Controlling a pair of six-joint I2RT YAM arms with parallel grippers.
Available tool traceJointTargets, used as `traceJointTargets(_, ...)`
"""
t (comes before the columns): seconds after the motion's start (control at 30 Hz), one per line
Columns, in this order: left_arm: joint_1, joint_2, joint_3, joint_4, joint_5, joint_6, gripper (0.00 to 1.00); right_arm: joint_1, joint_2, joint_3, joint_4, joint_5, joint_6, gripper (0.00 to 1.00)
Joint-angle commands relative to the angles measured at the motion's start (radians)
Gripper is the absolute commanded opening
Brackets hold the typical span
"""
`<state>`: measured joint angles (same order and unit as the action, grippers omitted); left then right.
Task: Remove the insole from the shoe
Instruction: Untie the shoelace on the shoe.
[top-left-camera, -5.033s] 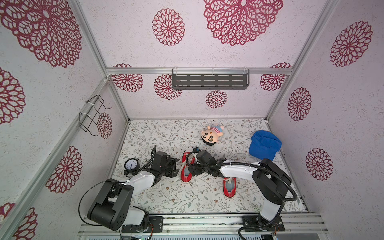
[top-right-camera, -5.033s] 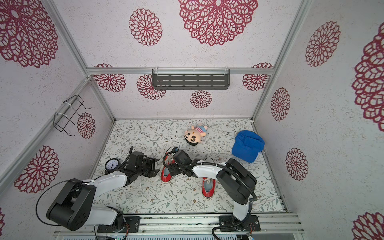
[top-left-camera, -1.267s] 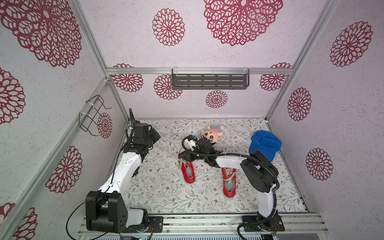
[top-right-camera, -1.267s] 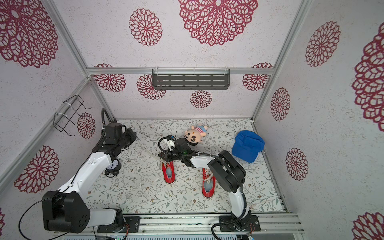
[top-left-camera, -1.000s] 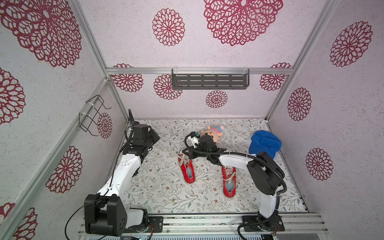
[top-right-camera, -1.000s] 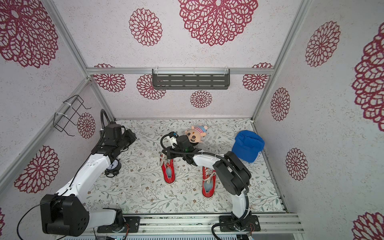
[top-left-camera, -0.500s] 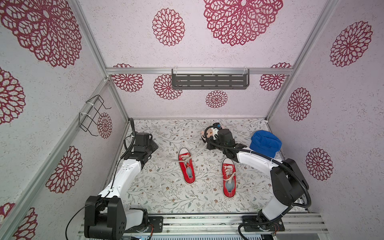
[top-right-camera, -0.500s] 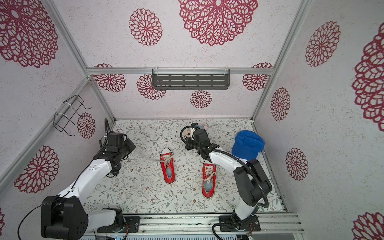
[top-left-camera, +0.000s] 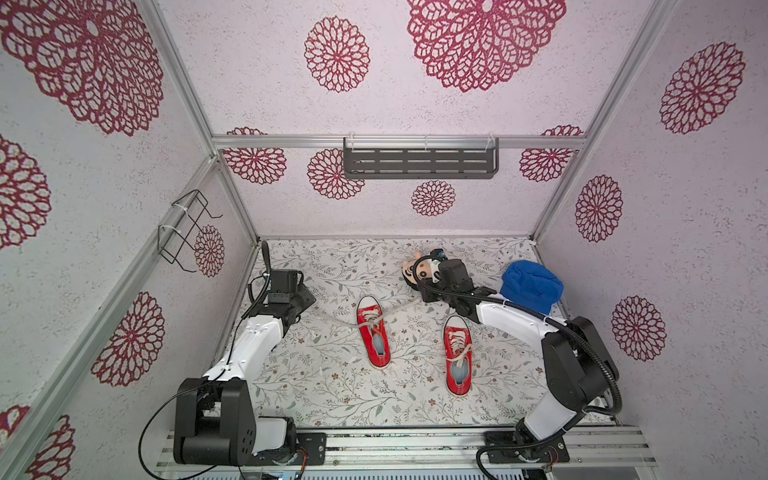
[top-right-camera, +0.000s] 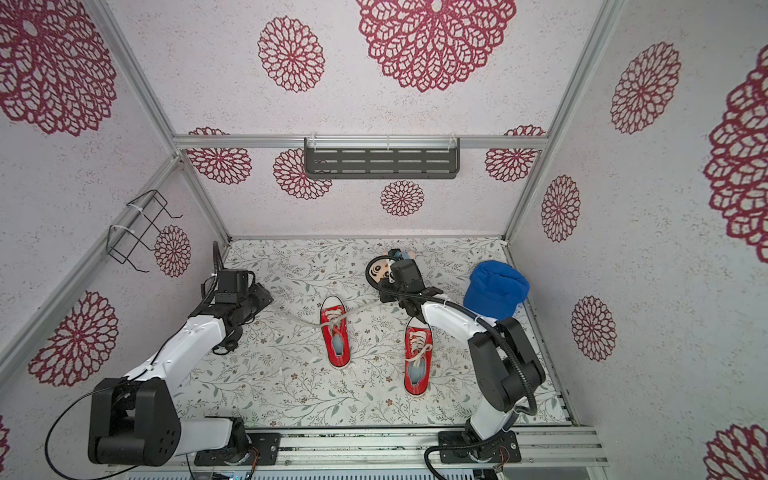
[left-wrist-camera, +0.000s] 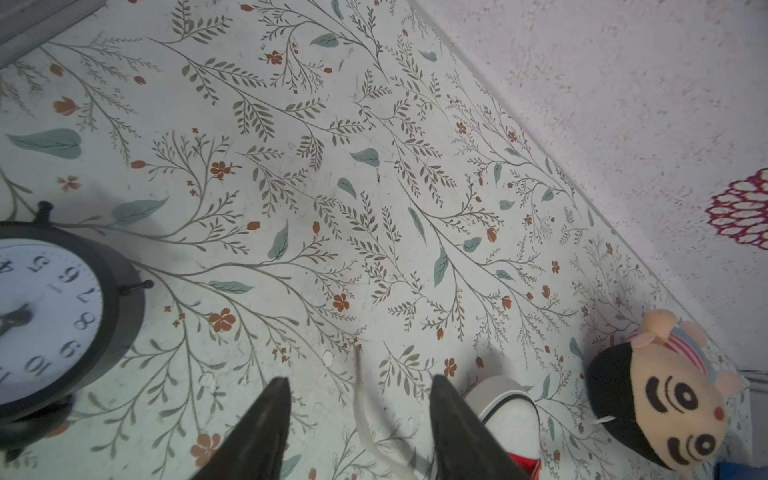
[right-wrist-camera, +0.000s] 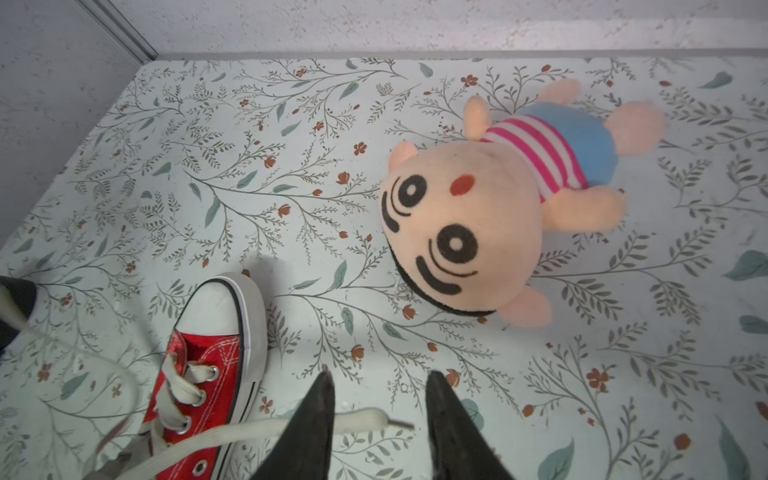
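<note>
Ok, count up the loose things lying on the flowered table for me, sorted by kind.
Red shoes: 2
Plush doll: 1
Blue cap: 1
Alarm clock: 1
Total: 5

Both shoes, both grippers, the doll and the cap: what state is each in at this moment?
Shoe near the left arm: upright, bow undone, lace ends drawn sideways, insole inside.
Other shoe: upright, laces on top, insole inside.
Left gripper: open, lace end between jaws.
Right gripper: open, lace end between jaws.
Doll: lying face up.
Cap: lying crumpled.
</note>
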<state>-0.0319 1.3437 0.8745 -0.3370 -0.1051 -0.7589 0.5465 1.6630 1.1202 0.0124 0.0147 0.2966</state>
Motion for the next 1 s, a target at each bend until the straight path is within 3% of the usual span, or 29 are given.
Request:
traceJointTargets(0.0, 0.020, -0.078, -0.005, -0.033, 0.012, 0.084, 0.67, -0.006, -0.060, 0.053, -0.066, 0.047, -0.093, 0.57)
traceJointTargets(0.07, 0.020, -0.148, -0.033, -0.032, 0.059, 0.116, 0.69, -0.006, -0.103, 0.049, -0.084, 0.062, -0.138, 0.66)
traceJointTargets(0.2, -0.008, -0.271, -0.137, 0.040, 0.278, 0.102, 0.66, 0.019, -0.186, -0.023, -0.058, -0.082, -0.170, 0.71)
traceJointTargets(0.3, -0.122, -0.296, -0.234, 0.153, 0.394, 0.032, 0.63, 0.104, -0.213, -0.111, 0.001, -0.152, -0.146, 0.74)
traceJointTargets(0.4, -0.281, -0.254, -0.292, 0.250, 0.413, -0.043, 0.62, 0.201, -0.200, -0.196, 0.116, -0.170, -0.070, 0.75)
traceJointTargets(0.53, -0.409, -0.164, -0.307, 0.314, 0.362, -0.096, 0.61, 0.284, -0.121, -0.235, 0.239, -0.172, 0.001, 0.74)
traceJointTargets(0.67, -0.433, -0.062, -0.303, 0.403, 0.378, -0.130, 0.57, 0.318, -0.036, -0.211, 0.271, -0.169, 0.021, 0.70)
traceJointTargets(0.97, -0.444, 0.077, -0.262, 0.417, 0.381, -0.115, 0.45, 0.330, 0.044, -0.197, 0.287, -0.127, 0.043, 0.65)
